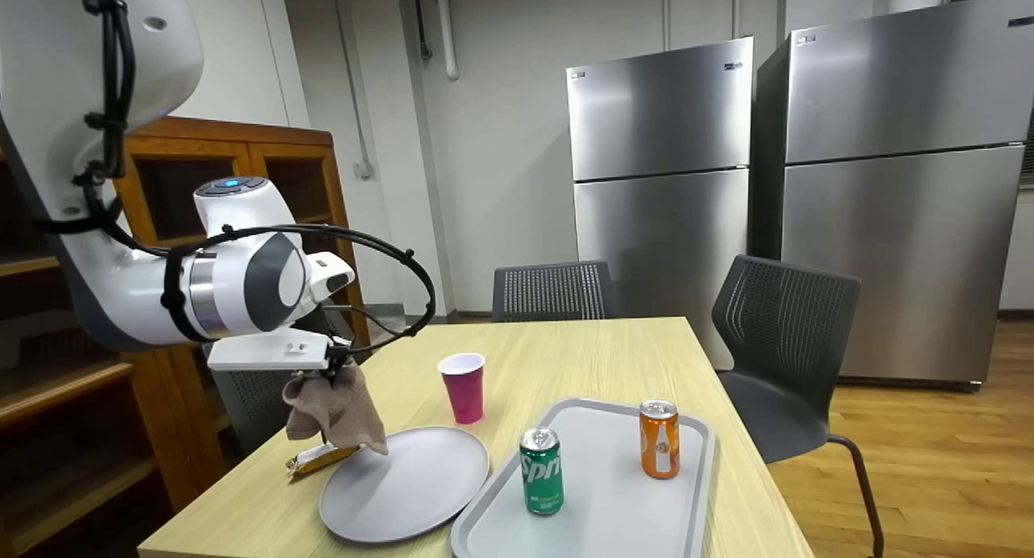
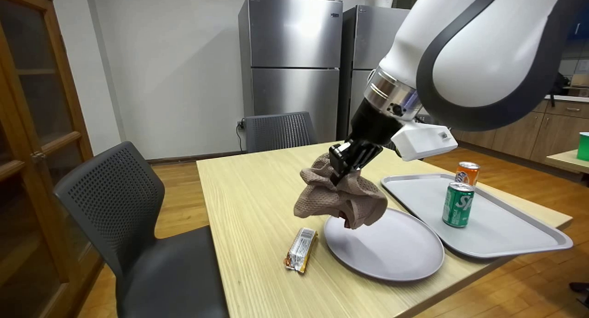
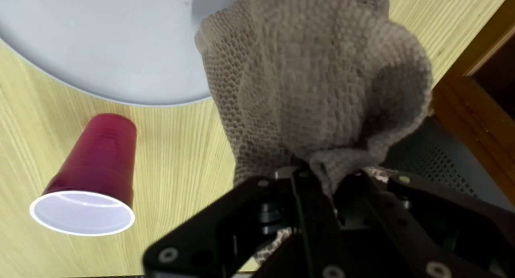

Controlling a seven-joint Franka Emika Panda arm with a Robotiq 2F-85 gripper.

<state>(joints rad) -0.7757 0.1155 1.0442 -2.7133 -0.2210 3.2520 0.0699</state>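
Observation:
My gripper (image 3: 328, 185) is shut on a crumpled brown waffle-weave cloth (image 3: 318, 68), a fold of it pinched between the fingertips. In both exterior views the cloth (image 1: 339, 404) hangs from the gripper (image 2: 341, 168) in loose folds, over one side of a pale grey round plate (image 2: 391, 253). Whether its lowest corner touches the plate I cannot tell. A wrapped snack bar (image 2: 301, 251) lies on the table beside the plate, partly covered by the cloth in an exterior view (image 1: 319, 459). The magenta cup (image 3: 96, 161) stands upright near the plate; one exterior view does not show it.
A grey tray (image 1: 598, 518) sits next to the plate, bearing a green Sprite can (image 1: 542, 473) and an orange can (image 1: 660, 441), both upright. Dark chairs (image 2: 138, 226) stand around the wooden table (image 2: 257, 189). A wooden cabinet (image 1: 234, 170) rises behind the arm.

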